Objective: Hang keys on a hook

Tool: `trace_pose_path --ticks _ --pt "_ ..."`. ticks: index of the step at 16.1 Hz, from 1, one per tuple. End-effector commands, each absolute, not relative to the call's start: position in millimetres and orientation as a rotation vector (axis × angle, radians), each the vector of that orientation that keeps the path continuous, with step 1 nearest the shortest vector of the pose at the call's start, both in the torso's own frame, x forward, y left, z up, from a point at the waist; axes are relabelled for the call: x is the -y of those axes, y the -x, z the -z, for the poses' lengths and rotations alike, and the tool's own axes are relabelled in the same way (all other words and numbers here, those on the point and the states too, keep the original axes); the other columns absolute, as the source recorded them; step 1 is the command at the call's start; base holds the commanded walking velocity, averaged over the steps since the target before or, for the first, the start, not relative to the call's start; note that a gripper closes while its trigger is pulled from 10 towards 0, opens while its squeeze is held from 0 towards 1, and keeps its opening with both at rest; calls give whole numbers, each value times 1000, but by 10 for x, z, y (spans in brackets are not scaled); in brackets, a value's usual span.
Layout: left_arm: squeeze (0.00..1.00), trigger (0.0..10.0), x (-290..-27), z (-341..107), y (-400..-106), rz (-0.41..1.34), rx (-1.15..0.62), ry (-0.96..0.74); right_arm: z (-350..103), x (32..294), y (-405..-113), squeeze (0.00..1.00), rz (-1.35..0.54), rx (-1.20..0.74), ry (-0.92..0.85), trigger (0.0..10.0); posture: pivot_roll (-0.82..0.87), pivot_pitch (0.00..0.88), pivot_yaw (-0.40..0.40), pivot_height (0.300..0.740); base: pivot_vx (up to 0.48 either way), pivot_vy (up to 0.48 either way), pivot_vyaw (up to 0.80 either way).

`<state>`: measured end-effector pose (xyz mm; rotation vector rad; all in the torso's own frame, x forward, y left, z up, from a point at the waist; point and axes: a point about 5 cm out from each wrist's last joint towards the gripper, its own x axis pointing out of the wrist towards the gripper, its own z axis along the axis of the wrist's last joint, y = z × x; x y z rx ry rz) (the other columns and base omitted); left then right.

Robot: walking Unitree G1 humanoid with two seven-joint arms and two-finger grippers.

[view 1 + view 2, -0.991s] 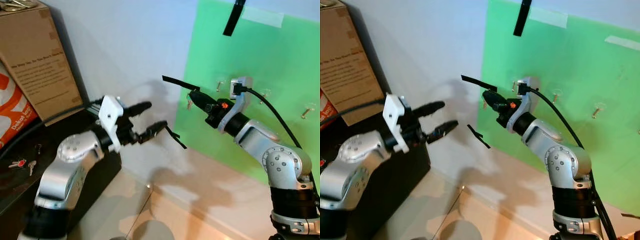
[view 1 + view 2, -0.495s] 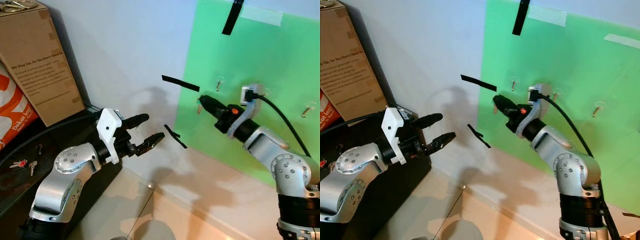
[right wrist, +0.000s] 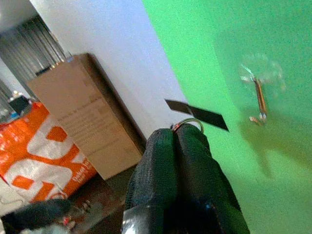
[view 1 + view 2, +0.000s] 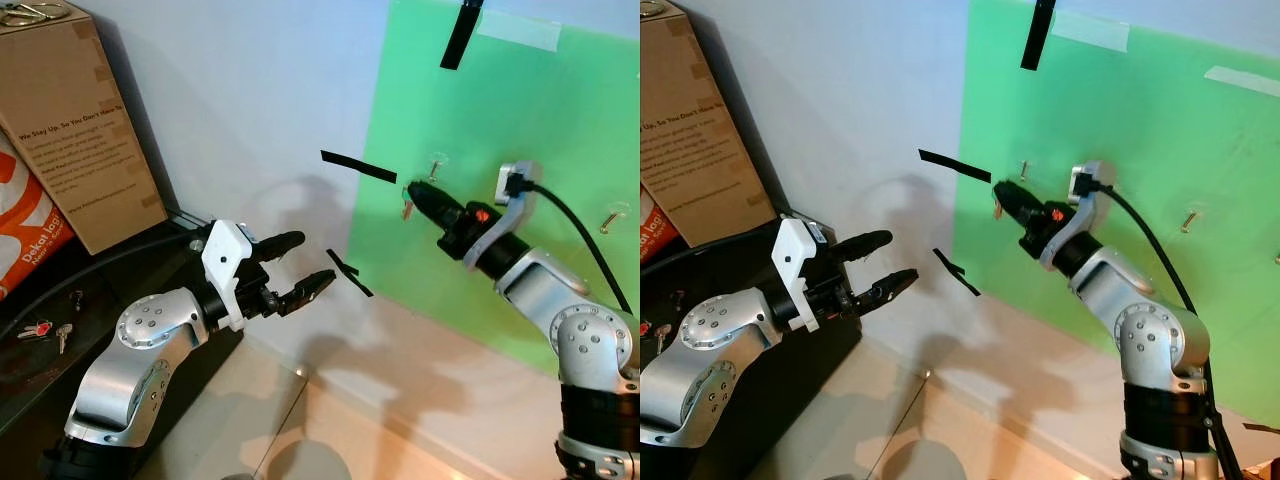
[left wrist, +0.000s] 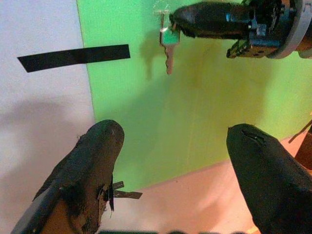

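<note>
Right gripper (image 4: 418, 192) raised against the green sheet (image 4: 560, 120) on the wall, fingers pressed together on the key ring; the key (image 5: 168, 46) with its green tag hangs just below the fingertips. The clear hook (image 3: 258, 95) sits on the sheet just beyond and slightly above the tips, ring near it; whether ring touches hook cannot be told. Left gripper (image 4: 298, 265) held out lower and well apart from the key, fingers (image 5: 92, 161) spread, holding nothing. Cardboard box (image 4: 75, 120) and a black table (image 4: 110, 290) behind the left arm, spare keys (image 4: 45, 330) lying on it.
</note>
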<state>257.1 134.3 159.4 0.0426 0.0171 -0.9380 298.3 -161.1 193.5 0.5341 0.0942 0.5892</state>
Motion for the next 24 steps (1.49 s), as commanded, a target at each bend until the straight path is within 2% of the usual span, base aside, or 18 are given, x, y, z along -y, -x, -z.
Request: trace_pose_path --ticks 1,13,24 --pt "0 10000 -1310 -1643 -2553 946 8 -65 -1992 1656 -3009 0 -581 -56 -549 10000 -75 0 -15 740 0 0 0" --pt "0 10000 -1291 -1667 -2558 961 16 -73 -1911 1750 -3115 0 -493 -62 -637 10000 -65 0 -19 740 0 0 0" --pt "0 10000 -1295 -1678 -2570 968 17 -73 -1800 1891 -3033 0 -430 -81 -657 10000 -70 0 -9 740 0 0 0"
